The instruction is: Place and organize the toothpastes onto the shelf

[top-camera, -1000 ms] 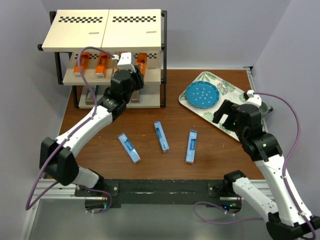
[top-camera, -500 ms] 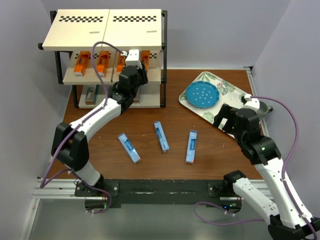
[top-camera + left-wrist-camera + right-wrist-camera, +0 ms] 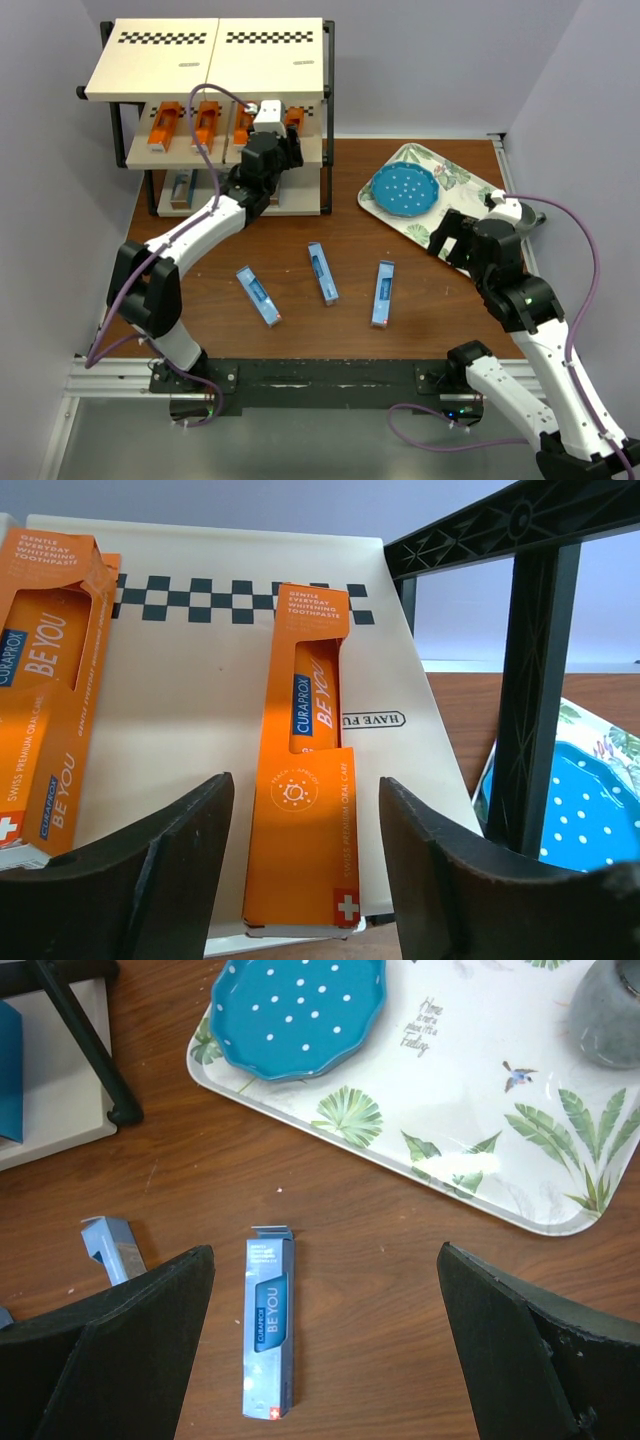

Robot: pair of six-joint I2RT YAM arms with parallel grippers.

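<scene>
A black shelf post (image 3: 535, 680) stands right of the orange carton (image 3: 305, 810); bare board (image 3: 190, 710) lies left.

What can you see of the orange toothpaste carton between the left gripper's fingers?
The orange carton is a long cardboard box printed CURAPROX BE YOU, with a sun emblem and a white cross near its front end. It lies flat, label up, lengthwise on the shelf's cream board. Its far end lies over the checkered strip and its near end is at the board's front edge. The open left gripper straddles it without touching. A second orange carton lies apart on its left in the wrist view.
</scene>
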